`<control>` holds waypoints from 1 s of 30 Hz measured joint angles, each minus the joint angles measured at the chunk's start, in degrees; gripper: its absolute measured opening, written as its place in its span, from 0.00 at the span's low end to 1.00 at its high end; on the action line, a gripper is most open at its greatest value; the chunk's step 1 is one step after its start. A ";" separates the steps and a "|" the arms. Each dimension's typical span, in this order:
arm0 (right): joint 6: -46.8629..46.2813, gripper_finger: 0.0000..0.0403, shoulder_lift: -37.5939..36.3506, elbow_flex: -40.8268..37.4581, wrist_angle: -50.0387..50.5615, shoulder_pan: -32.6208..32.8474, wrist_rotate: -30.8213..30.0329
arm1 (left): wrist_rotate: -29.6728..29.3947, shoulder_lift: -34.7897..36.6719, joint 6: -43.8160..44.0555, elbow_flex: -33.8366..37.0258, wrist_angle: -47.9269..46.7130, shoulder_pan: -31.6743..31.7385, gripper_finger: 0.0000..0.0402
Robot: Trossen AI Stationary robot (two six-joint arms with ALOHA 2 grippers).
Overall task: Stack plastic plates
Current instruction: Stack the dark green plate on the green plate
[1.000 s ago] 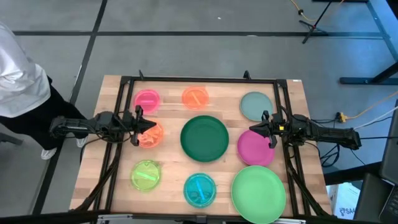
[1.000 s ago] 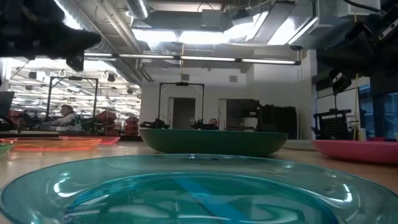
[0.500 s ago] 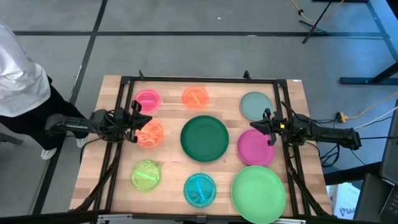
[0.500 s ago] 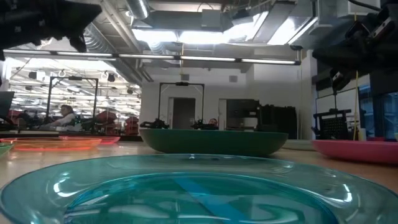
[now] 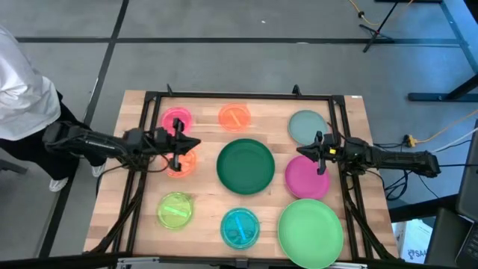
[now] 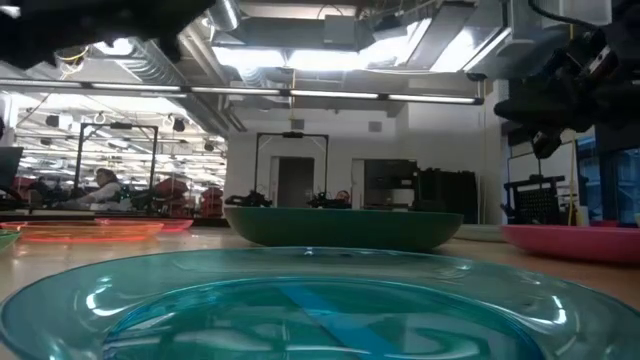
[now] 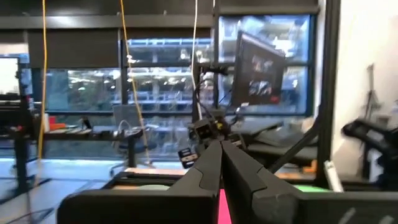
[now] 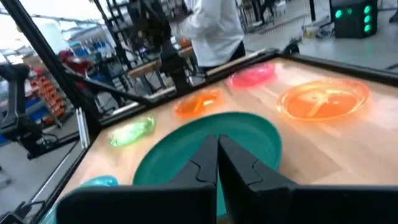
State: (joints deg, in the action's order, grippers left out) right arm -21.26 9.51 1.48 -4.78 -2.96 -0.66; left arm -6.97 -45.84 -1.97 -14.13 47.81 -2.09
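Hovering over orange plate [image 5: 181, 162]: left tool [image 5: 196, 143], fingers together

Two dark, slender arms — each end effector tapering to black fingers.

Grey floor [image 5: 224, 60] around wooden table [image 5: 358, 112] — bright ceiling lights [image 6: 330, 58], dark doorway [image 6: 293, 185] beyond.

No legible text, label, brand or number; distant monitor possibly lettered, unreadable.
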 joint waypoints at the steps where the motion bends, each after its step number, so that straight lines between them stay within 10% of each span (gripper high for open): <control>1: -0.19 0.02 1.41 0.79 -0.17 0.72 0.08 | -0.13 -2.57 -1.58 -1.90 0.04 -0.26 0.02; 12: 6.89 0.02 22.86 12.30 1.61 4.10 -7.19 | -4.49 -20.78 -9.36 -13.57 2.21 -0.98 0.02; 30: 9.19 0.02 55.09 30.68 1.71 4.04 -13.04 | -15.29 -10.94 -21.57 -12.70 1.12 -5.21 0.02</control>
State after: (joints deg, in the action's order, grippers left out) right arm -12.07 64.60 32.16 -3.07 1.09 -13.71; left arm -22.26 -56.78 -23.55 -26.83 48.93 -7.30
